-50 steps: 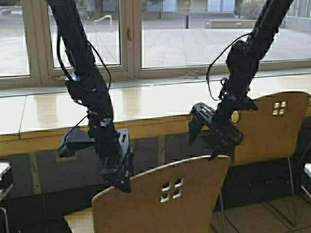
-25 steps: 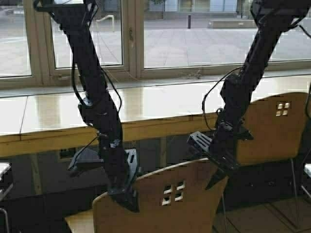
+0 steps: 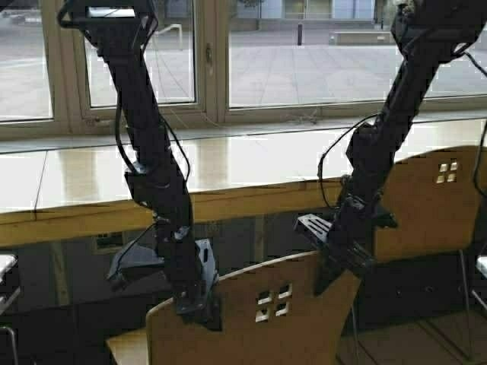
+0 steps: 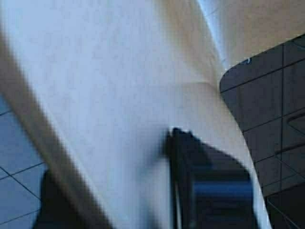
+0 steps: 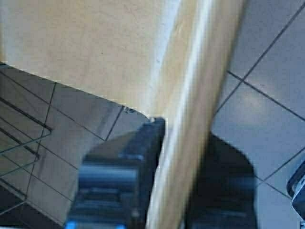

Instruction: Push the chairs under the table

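Both grippers lowered onto near chair (backrest top), left gripper and right gripper jaws straddling its edge.

Cafeteria: window counter, chairs

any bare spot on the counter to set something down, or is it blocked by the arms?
The table top shows bare between the left arm and right arm, and left of the left arm toward the seam. Crowded at the near chair: left gripper and right gripper both sit on its back's top edge. The second chair fills the right.
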Controlling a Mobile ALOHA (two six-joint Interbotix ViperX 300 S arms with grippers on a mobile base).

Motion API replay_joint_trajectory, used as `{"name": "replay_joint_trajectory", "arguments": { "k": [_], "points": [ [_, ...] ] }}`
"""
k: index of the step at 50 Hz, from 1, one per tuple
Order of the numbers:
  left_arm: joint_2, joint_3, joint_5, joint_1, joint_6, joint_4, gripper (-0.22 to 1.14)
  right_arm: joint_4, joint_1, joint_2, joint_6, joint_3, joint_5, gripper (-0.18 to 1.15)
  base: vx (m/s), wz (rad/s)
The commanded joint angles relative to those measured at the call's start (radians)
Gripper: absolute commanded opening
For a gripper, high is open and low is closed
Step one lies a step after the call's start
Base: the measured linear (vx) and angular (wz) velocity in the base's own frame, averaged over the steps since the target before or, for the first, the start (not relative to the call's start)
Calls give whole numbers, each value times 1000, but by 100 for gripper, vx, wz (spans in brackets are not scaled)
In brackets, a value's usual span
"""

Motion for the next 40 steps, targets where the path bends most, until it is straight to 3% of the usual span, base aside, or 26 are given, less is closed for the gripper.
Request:
{"name": "replay_joint_trajectory", "arguments": {
  "k": [1, 40],
  "points": [
    [-14, -14, -5, 43, 20, 8, 3, -9, 9, -15, -31, -17, 6, 5, 3, 4],
    [-40, -2, -18, 198, 89, 40, 3, -12, 26, -3, -40, 25, 18, 5, 12, 4]
  ]
}}
